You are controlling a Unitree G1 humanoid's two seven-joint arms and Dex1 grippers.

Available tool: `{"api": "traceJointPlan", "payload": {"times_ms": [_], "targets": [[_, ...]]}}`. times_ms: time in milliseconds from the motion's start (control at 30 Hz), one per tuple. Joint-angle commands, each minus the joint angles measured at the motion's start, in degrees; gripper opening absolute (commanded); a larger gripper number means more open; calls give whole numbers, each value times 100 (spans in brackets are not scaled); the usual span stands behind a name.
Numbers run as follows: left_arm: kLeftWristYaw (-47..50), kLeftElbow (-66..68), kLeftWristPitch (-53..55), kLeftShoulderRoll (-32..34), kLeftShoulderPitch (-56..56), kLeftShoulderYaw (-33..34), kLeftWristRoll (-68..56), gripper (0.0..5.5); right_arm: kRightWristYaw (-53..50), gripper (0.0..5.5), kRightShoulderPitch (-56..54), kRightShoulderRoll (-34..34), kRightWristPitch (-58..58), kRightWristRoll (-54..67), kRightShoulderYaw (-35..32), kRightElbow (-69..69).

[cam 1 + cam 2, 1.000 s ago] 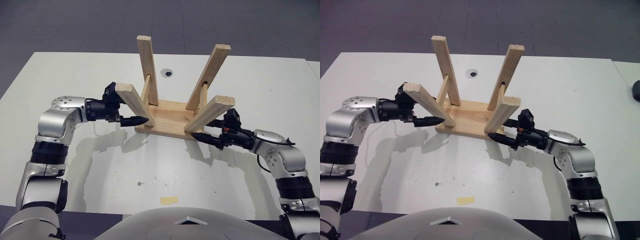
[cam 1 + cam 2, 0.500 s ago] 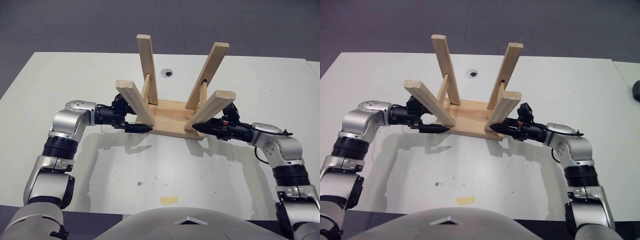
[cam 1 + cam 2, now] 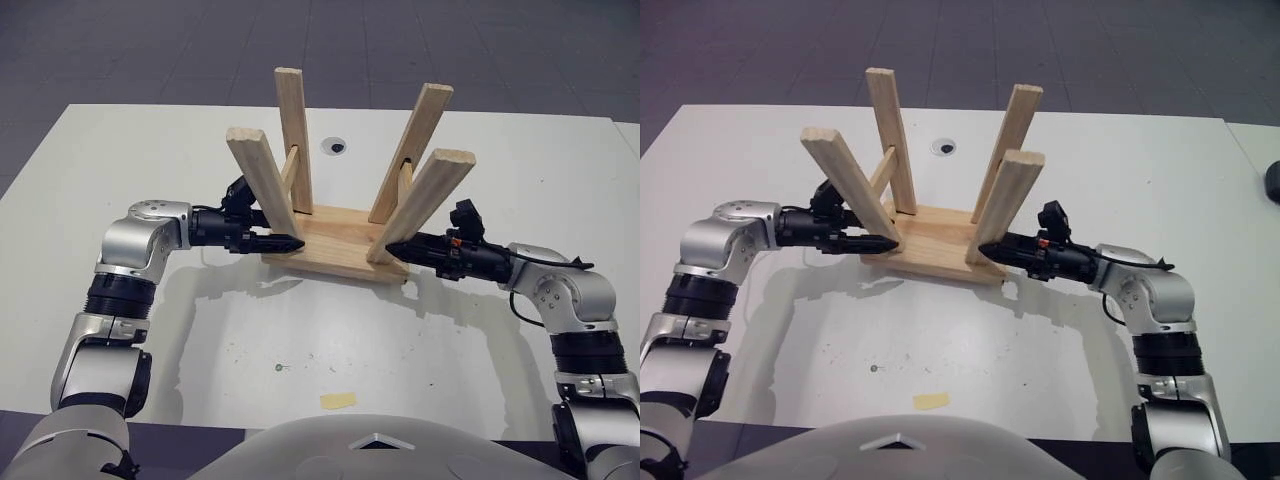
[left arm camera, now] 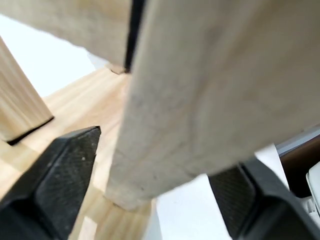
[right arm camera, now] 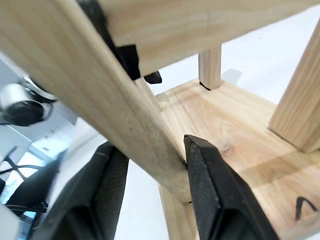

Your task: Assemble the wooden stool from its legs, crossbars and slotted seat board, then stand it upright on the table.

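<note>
Clamping stool legs (image 3: 262, 185) (image 3: 428, 195), grippers (image 3: 293, 242) (image 3: 392, 249) level, arms inward

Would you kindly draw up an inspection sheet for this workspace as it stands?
Surface: white table, round hole at its far side.
Job's things: stool upside down, seat on the table, four legs up.
Clutter: tape scrap near the front edge.
Hands: left hand at the base of the near left leg, grip unclear; right hand clamped on the near right leg.
Cables: black cable along the right forearm.
Surroundings: dark tiled floor.
</note>
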Motion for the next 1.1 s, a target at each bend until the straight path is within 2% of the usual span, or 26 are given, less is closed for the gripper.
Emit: {"api": "traceJointPlan", "payload": {"times_ms": [33,133,167,233,367,667,700,867,1000,1100], "targets": [[517,-418,1157,-64,-260,616,-715,272,-789,136,-136,404,772,1183,-791,-322],[693,-790,2026,131,-18,587,-1030,216,-1580,105,124,638,1118,1590,-1075,-569],[723,-933,2210,231,144,521,-1066,202,-1832,142,197,698,1192,1619,-1105,-579],[804,-1114,2403,361,408,386,-1054,167,-2275,175,331,807,1209,1522,-1115,-570],[1225,-1110,2784,133,544,577,-1301,115,-2640,237,599,953,1022,1368,-1057,-677],[2670,-268,3433,-787,-109,1722,-1764,112,-3007,386,1010,1286,579,1633,-1191,-961],[2758,-187,3498,-815,-221,1789,-1789,148,-3060,398,1063,1340,535,1704,-1238,-998],[2761,424,3504,-484,-767,1767,-1687,226,-3193,475,1416,1628,239,1947,-1407,-1261],[2318,701,3196,-49,-951,1786,-1645,293,-3164,537,1621,1836,-10,1990,-1372,-1449],[1988,221,3065,323,-582,2065,-1878,349,-3000,540,1603,1747,-127,1683,-1027,-1513]]}}
